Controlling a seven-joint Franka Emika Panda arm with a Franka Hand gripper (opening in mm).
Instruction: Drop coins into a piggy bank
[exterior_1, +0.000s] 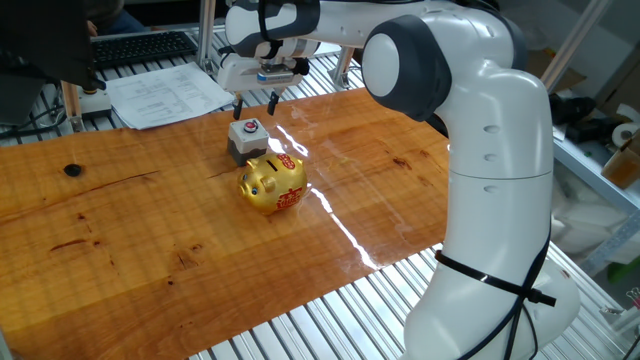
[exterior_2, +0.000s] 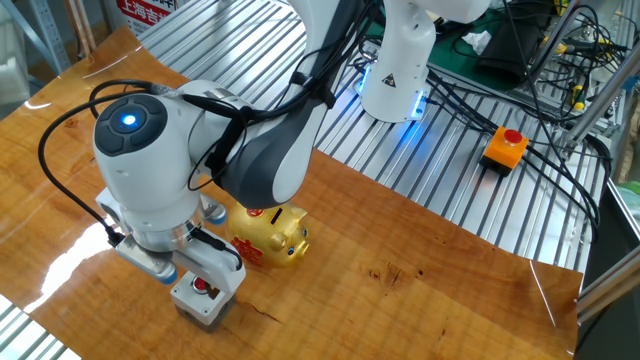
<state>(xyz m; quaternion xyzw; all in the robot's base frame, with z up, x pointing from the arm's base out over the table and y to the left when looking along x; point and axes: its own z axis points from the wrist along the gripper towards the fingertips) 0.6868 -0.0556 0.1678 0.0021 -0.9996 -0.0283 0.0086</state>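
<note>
The gold piggy bank (exterior_1: 273, 183) with red markings stands on the wooden board (exterior_1: 150, 230). It also shows in the other fixed view (exterior_2: 270, 235). Just behind it sits a grey box with a red button (exterior_1: 247, 138), seen in the other view too (exterior_2: 204, 294). My gripper (exterior_1: 255, 104) hangs open and empty directly above the grey box, its two dark fingers spread to either side of the button. In the other view the arm's wrist (exterior_2: 145, 170) hides most of the gripper. No coin shows in either view.
A small dark round thing (exterior_1: 72, 169) lies on the board at the far left. Papers (exterior_1: 170, 92) and a keyboard (exterior_1: 145, 45) lie behind the board. An orange box with a red button (exterior_2: 505, 146) and cables sit on the slatted metal surface.
</note>
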